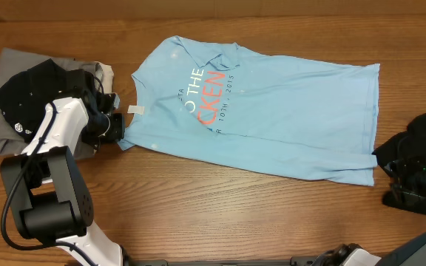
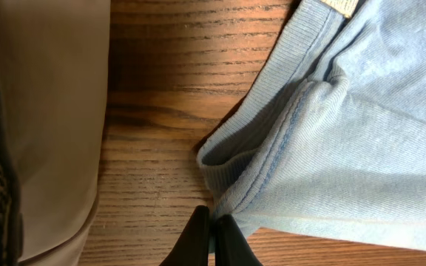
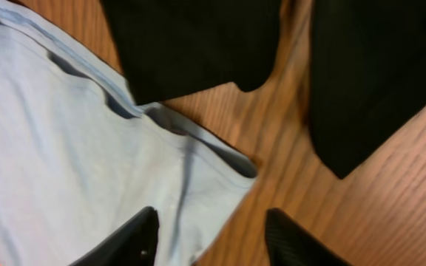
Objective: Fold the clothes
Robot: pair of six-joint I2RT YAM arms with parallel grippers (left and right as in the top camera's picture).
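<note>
Across the middle of the counter (image 1: 220,214) a light-blue T-shirt (image 1: 272,125) lies spread flat, its collar end toward the left arm and its hem toward the right arm. At the far left a pile of clothes (image 1: 21,81) sits just beside it: grey beneath, black on top, a beige edge showing at the side nearest the shirt.

The left gripper (image 2: 211,233) is at the shirt's left edge, between the shirt and the pile. The right gripper (image 3: 213,240) hangs over the shirt's lower right corner, with black garments (image 3: 191,44) lying on the wood just beyond that corner.

The print on the shirt's chest is folded partly under, so only the ends of the white and red words can be read. From overhead the right gripper's tips are lost against the dark cloth and arm at the frame's right edge. The left wrist view is cut off low, showing only the very ends of the fingers.

The left gripper is closed tight, and a bunched fold of the shirt's stitched edge runs straight into its tips, pinched there. The right gripper stands about half open; the blue corner lies beneath its left finger (image 3: 135,236), and nothing is caught between the two.
</note>
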